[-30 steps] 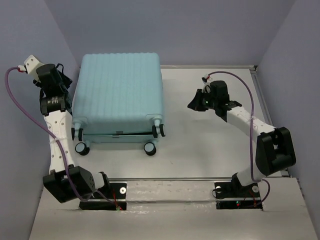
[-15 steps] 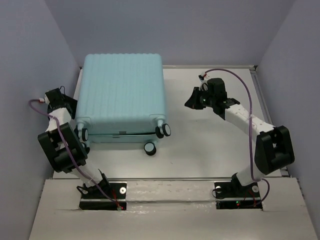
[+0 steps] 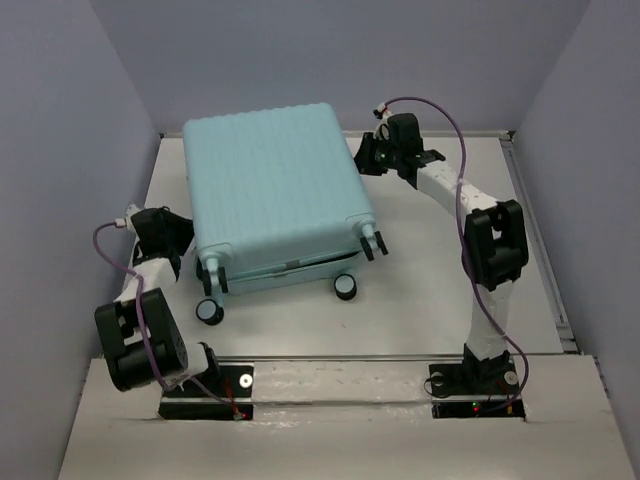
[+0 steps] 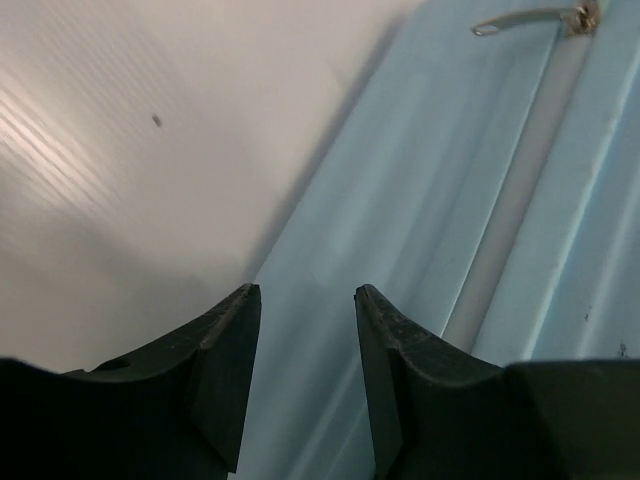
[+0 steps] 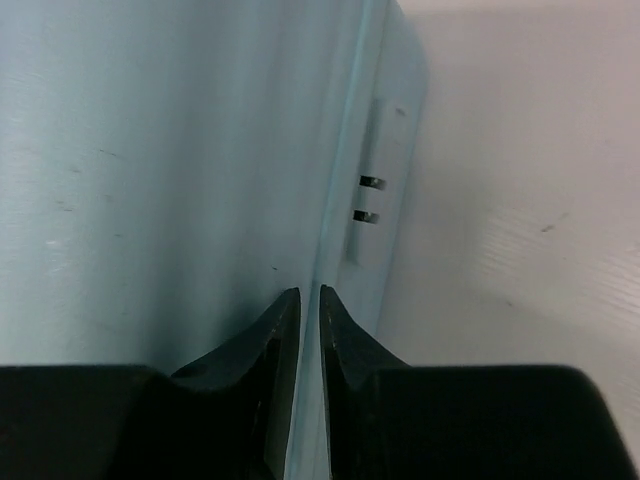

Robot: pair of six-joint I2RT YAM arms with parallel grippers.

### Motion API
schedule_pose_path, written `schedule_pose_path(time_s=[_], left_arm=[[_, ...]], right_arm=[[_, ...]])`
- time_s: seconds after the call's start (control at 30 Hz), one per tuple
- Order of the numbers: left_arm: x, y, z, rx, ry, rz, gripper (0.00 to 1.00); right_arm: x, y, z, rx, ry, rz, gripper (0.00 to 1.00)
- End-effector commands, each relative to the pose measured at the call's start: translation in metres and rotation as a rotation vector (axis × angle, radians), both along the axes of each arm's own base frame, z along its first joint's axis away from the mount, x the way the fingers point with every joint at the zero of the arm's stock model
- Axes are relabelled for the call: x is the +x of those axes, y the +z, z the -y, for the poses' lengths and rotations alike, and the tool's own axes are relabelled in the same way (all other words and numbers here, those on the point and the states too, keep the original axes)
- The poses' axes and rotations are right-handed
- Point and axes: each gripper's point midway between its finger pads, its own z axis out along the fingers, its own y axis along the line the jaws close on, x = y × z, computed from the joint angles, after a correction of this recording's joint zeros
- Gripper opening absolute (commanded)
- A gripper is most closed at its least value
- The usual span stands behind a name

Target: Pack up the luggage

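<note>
The luggage (image 3: 275, 185) is a pale aqua ribbed hard-shell suitcase. It lies flat and closed on the table, turned askew, with its black wheels (image 3: 345, 287) at the near end. My left gripper (image 3: 184, 236) is open and empty against its left side. In the left wrist view the gripper (image 4: 305, 300) faces the aqua shell (image 4: 470, 170), with a metal zipper pull (image 4: 525, 18) further along. My right gripper (image 3: 366, 156) is at the far right corner. In the right wrist view its fingers (image 5: 302, 298) are nearly together, with their tips against the shell's edge (image 5: 345, 190).
The white table (image 3: 440, 270) has a raised rim along the far and right edges (image 3: 520, 190). Lilac walls close in the left, right and far sides. Both arm bases stand at the near edge (image 3: 340, 375).
The suitcase has turned, its wheeled near end swinging to the right. My left arm has folded down to the suitcase's near left side. My right gripper has moved left and further away, to the far right corner.
</note>
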Motion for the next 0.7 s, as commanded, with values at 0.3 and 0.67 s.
schedule_pose_path(time_s=[0.3, 0.67], left_arm=[[-0.125, 0.036, 0.198, 0.012, -0.553, 0.094, 0.56], [-0.118, 0.304, 0.105, 0.467, -0.175, 0.562, 0.76]], right_arm=[[0.042, 0.07, -0.027, 0.011, 0.078, 0.116, 0.82], [0.053, 0.194, 0.088, 0.014, -0.171, 0.287, 0.95]])
